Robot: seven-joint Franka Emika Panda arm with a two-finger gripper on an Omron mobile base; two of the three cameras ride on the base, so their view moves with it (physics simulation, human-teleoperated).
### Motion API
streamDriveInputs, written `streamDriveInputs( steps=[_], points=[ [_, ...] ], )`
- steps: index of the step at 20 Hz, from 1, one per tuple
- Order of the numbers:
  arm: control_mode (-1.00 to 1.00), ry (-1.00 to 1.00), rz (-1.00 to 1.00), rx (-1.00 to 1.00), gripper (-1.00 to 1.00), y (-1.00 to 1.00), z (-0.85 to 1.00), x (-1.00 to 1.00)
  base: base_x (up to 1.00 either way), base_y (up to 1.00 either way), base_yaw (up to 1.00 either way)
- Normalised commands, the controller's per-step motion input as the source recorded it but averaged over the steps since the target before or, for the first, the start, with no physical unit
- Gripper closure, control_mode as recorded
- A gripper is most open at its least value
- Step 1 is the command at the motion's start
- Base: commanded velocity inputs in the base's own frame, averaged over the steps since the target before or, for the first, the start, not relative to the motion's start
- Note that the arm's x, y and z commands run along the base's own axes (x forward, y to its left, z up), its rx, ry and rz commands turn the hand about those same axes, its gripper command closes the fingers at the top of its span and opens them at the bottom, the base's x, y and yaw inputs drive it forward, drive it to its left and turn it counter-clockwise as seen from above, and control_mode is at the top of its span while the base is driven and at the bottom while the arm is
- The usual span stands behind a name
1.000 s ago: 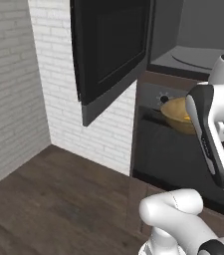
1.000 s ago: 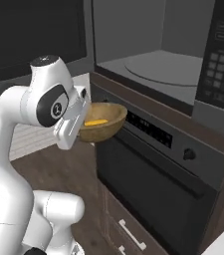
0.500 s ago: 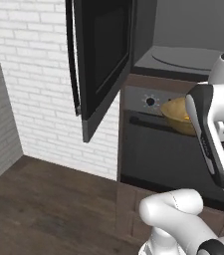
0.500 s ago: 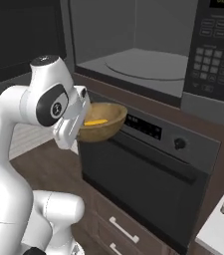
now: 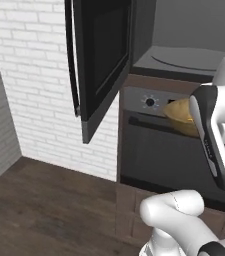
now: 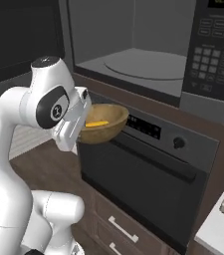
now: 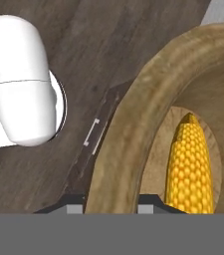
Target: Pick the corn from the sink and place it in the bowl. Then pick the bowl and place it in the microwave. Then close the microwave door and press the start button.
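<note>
White brick wall and dark wood floor frame a built-in appliance column. Corn [image 7: 189, 167] lies inside the bowl [image 6: 103, 128], which is carried clear of any support, in front of the oven [image 6: 148, 187] and below the open microwave [image 6: 138, 50]. The pincer [image 7: 112, 201] grips the bowl's near rim, one fingertip [image 7: 73, 201] outside the wall and the other inside; the hold looks steady and the bowl sits roughly level. The microwave door [image 5: 101, 65] stands swung wide to the left, so the cavity and its turntable [image 6: 146, 63] are free. The step in hand, judged from this, is lifting the bowl into the cavity. Doing it well calls for raising the bowl above the cavity's lower lip before moving inward, keeping the rim level so the corn does not roll out, and setting it near the turntable's centre. A one-sided rim grip may let the bowl tilt under its own weight.
</note>
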Motion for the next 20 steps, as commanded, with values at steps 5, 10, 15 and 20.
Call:
streamDriveInputs(
  steps=[5, 10, 15, 20],
  points=[
    [1.00, 0.00, 0.00, 0.00, 1.00, 0.00, 0.00, 0.00, -0.02, -0.21, 0.33],
    [1.00, 0.00, 0.00, 0.00, 1.00, 0.00, 0.00, 0.00, 0.00, -0.18, 0.28],
    [-1.00, -0.19, 0.02, 0.02, 1.00, -0.03, 0.37, -0.20, -0.02, -0.03, 0.02],
    [-1.00, -0.39, -0.15, 0.00, 1.00, 0.00, 0.70, -0.06, 0.00, 0.00, 0.00]
  ],
)
